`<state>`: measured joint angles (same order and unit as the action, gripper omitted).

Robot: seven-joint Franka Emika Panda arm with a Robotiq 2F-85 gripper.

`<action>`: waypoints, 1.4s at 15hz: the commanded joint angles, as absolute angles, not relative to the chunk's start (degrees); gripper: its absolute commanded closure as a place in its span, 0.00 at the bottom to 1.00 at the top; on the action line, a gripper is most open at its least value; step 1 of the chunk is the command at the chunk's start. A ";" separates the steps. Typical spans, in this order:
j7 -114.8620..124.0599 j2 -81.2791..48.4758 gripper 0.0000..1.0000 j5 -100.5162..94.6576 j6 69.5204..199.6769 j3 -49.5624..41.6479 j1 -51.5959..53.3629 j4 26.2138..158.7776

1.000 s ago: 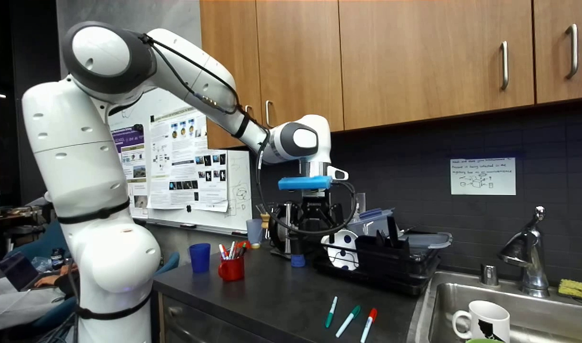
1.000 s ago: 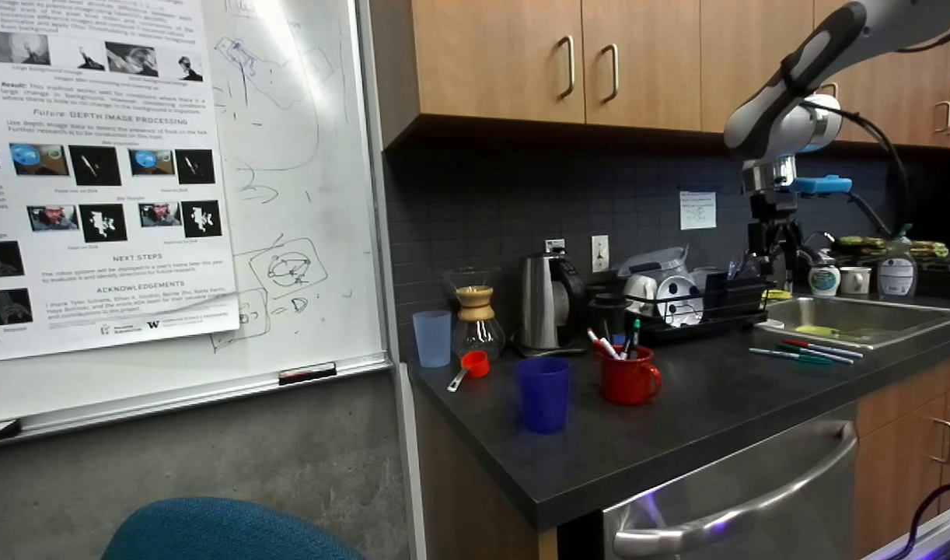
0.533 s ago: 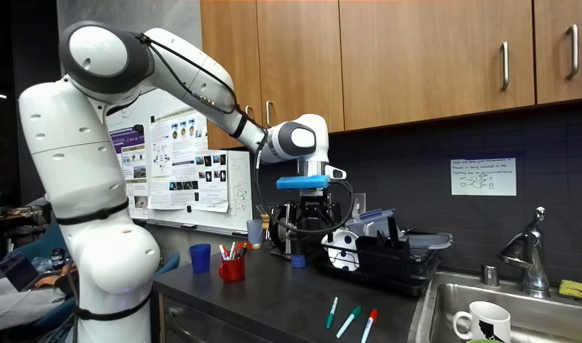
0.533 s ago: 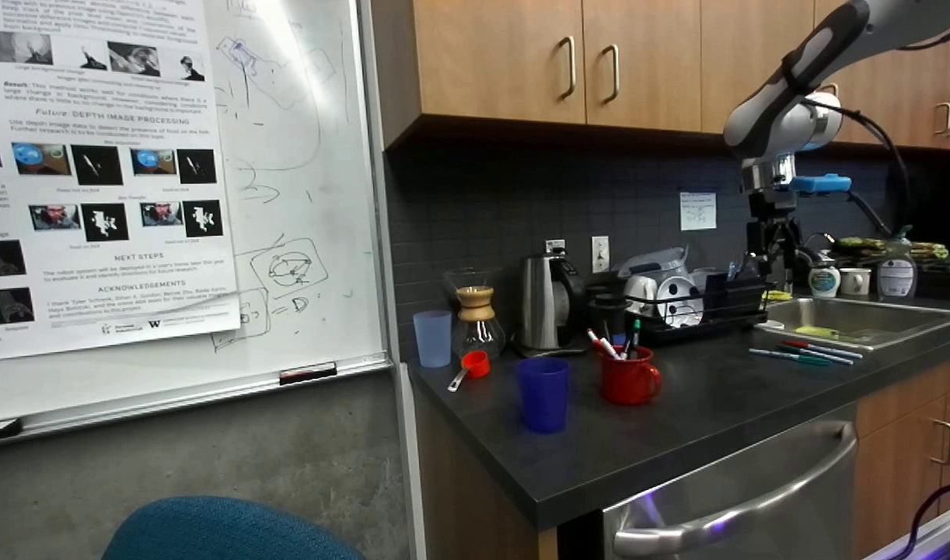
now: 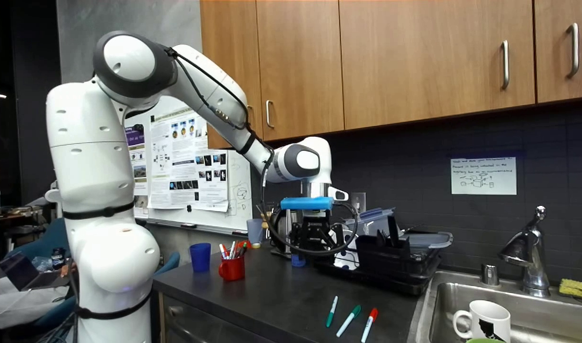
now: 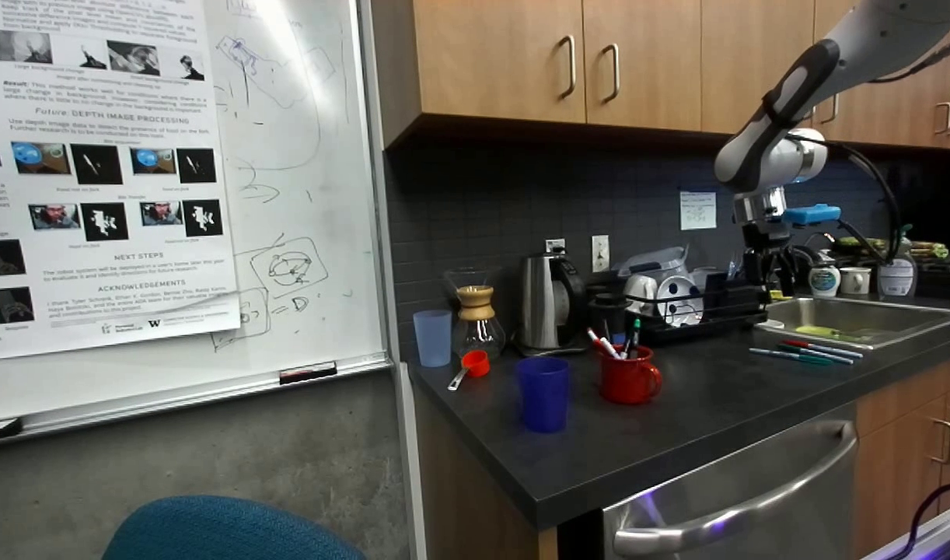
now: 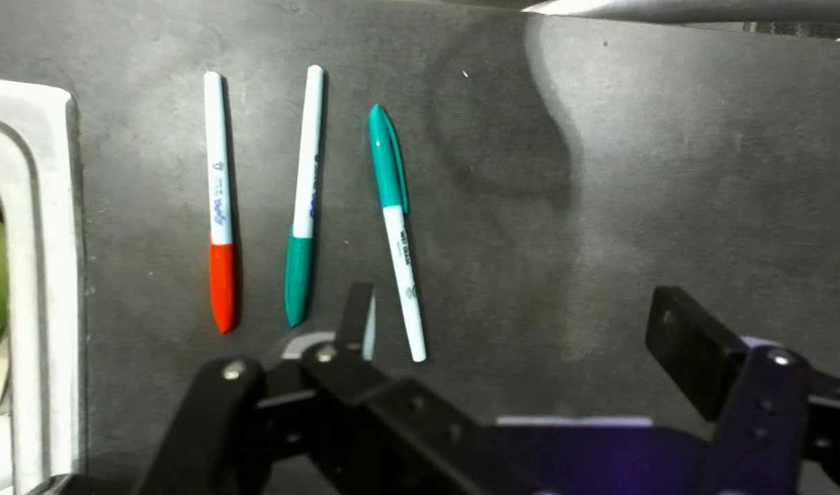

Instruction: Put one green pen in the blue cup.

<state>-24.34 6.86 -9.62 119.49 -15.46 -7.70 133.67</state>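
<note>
Two green-capped pens with white barrels lie on the dark counter. In the wrist view, one green pen is just left of the middle, and the other green pen is further left. They also show in an exterior view. My gripper is open and empty above the counter. The nearer pen's white end reaches between its fingers, close to the left one, but below them. In both exterior views the gripper hangs in front of the dish rack. The blue cup stands upright near the counter's end.
A red-capped pen lies beside the green ones. A red cup holding several pens stands next to the blue cup. The dish rack is behind. The sink with a white mug borders the counter.
The arm has come down in the last half second. The gripper is lower. The pens and cups have not moved.
</note>
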 commanded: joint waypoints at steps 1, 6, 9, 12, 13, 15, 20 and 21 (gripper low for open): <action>-25.54 1.20 0.00 -10.64 121.67 -14.85 -9.39 131.92; -27.79 -5.60 0.00 -10.43 121.38 -14.38 -10.62 128.93; -29.08 -8.92 0.00 -10.66 121.10 -13.98 -11.34 126.89; -30.50 -11.50 0.00 -11.75 121.48 -13.47 -11.90 125.42; -30.75 -12.21 0.00 -12.09 121.54 -13.28 -12.07 124.94; -31.78 -13.52 0.00 -12.49 121.90 -12.86 -12.50 124.09; -35.97 -14.80 0.00 -10.88 126.44 -11.87 -14.29 124.37; -37.26 -14.54 0.00 -10.00 127.25 -11.70 -14.91 124.88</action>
